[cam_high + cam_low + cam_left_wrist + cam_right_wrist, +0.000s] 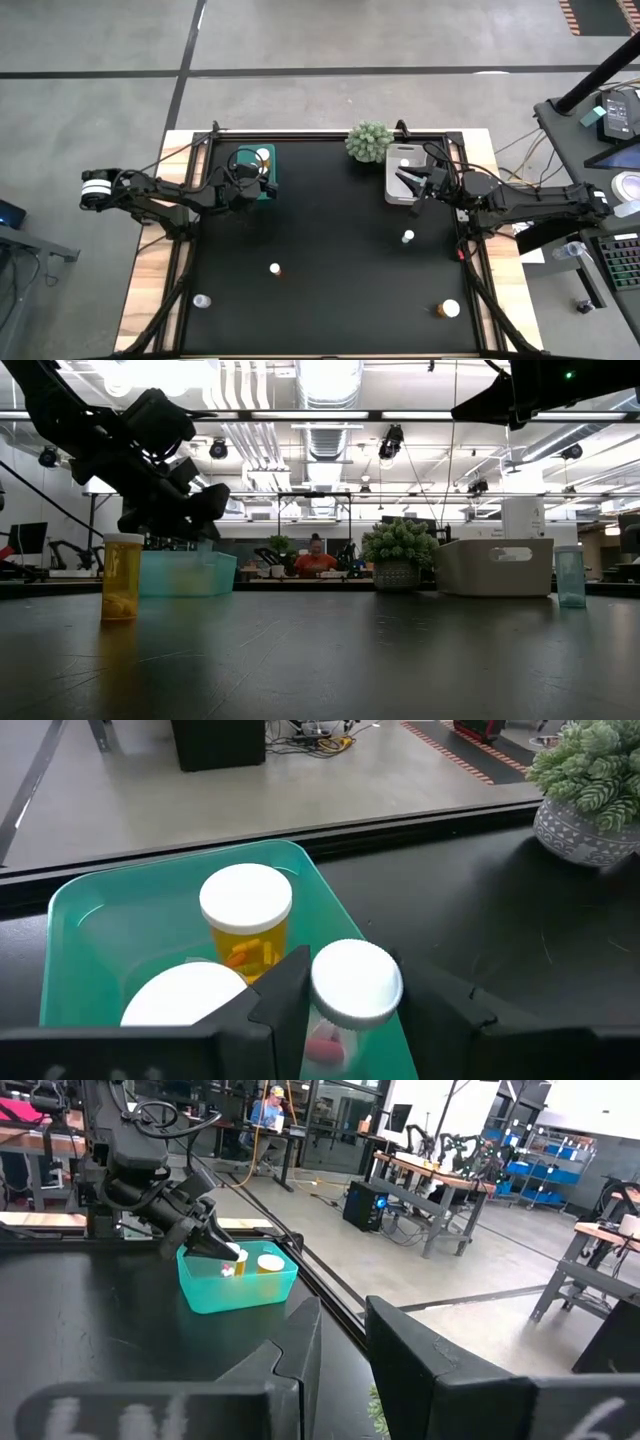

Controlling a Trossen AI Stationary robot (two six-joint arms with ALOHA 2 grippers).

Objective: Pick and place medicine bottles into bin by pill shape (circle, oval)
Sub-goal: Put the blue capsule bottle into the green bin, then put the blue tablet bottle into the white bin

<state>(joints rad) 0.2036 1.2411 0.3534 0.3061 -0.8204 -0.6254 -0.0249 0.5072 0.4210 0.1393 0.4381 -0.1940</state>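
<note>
My left gripper (360, 1010) is closed on a bottle above the teal bin (256, 166), at the rim on the bin's right. A small pale bottle with a white cap (356, 982) and pink pills sits between its fingers, with a finger against the cap on each side. The bin also holds an amber bottle (246, 918) and another white cap (185, 998). My right gripper (409, 182) is open and empty over the grey bin (404, 172), which holds a white-capped bottle (404, 160). Several bottles stand loose on the black table (274, 268), (408, 237), (201, 300), (449, 309). My left gripper has the pale bottle between its fingers, which come from above and slant down. One finger (288, 990) lies against the cap's edge (318, 982); the other finger lies against the cap too. It still holds the bottle.
A spiky green plant ball in a pot (368, 141) stands at the far edge between the two bins. In the low view an amber bottle (122, 577) and a clear bottle (571, 575) stand on the table. A person sits far back in the room (316, 560).
</note>
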